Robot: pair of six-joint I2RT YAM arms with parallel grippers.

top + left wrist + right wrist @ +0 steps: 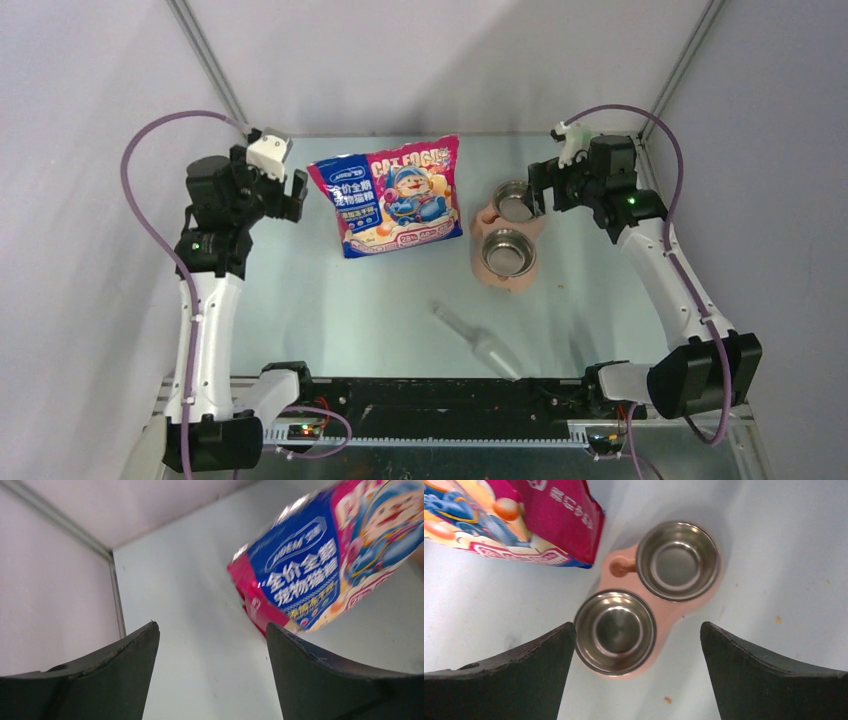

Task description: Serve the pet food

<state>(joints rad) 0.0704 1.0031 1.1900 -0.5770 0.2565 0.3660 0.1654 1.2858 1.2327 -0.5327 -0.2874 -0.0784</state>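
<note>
Spread wide and gripping nothing, the left claw (212, 630) is held near the left edge of the pink and blue cat-food bag (320, 565). The right claw (638, 625), likewise released, is held above two steel bowls (615, 631) seated in a pink feeder (674, 612) on the tabletop (774, 540). A clear scoop (480, 343) is laid nearer the bases. Where the pet food lies cannot be told.
</note>
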